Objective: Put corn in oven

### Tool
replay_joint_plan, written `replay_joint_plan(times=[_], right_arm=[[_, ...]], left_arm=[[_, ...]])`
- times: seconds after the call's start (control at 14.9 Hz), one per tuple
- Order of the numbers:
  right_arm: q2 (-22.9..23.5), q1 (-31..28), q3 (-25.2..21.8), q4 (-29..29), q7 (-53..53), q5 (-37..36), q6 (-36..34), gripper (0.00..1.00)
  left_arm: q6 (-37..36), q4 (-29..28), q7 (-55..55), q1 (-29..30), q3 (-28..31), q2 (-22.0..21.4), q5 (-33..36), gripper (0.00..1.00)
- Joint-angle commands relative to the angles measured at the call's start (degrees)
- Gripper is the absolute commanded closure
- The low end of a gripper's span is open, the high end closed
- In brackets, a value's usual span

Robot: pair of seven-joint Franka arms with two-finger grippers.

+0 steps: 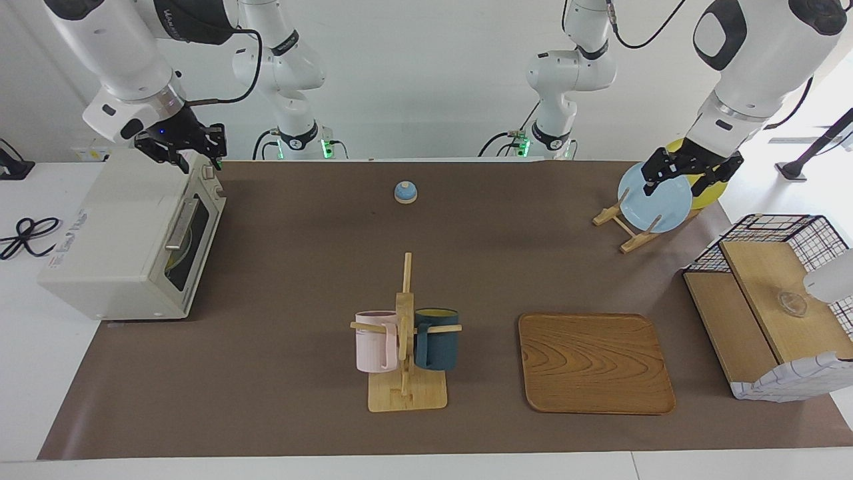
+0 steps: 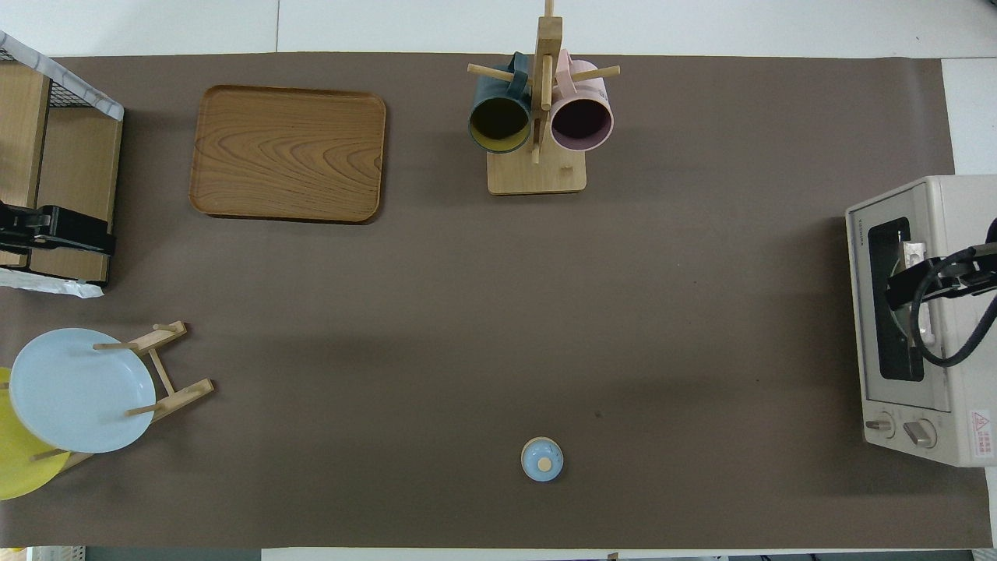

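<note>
Corn: no corn lies in the open anywhere on the counter [image 1: 300, 267]. Behind the dark glass of the oven there is a pale yellow-green shape [image 1: 174, 252]. I judge that it may be the corn, but I cannot tell for sure.
Oven: the oven [image 1: 113, 233] stands at 3 o'clock of the counter, read on the overhead view. Its door [image 1: 194, 230] is shut and the handle [image 1: 180, 223] is free.
Right claw: the right claw [image 1: 183, 147] hangs over the top front edge of the oven. It is wide and holds nothing, and it does not touch the handle.
Left claw: the left claw [image 1: 690, 172] waits over the wooden rack at 9 o'clock. It is wide and empty.
Done: judged from the shut door and the empty claws, the placing and the closing look complete.
Left: probably only to bring the right arm away.
Hidden: the inside of the oven is mostly dark, so the rack and the full form of the shape cannot be made out. In the overhead view the right claw and its cable cover a part of the door.
</note>
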Motion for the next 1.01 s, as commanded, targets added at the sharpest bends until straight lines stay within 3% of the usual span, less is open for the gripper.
replay_joint_plan(times=[0.0,0.2,0.94], right_arm=[[1.9,4.0,-2.2,3.1,2.8,0.5,-0.6,0.00],[1.8,6.6,-5.8,3.0,3.2,0.5,-0.1,0.00],[1.4,5.2,-5.9,3.1,3.2,1.2,0.1,0.00]], left_arm=[[-0.2,-0.4,0.2,0.1,0.1,-0.7,0.6,0.00],[-0.2,-0.4,0.2,0.1,0.1,-0.7,0.6,0.00],[-0.2,-0.4,0.2,0.1,0.1,-0.7,0.6,0.00]])
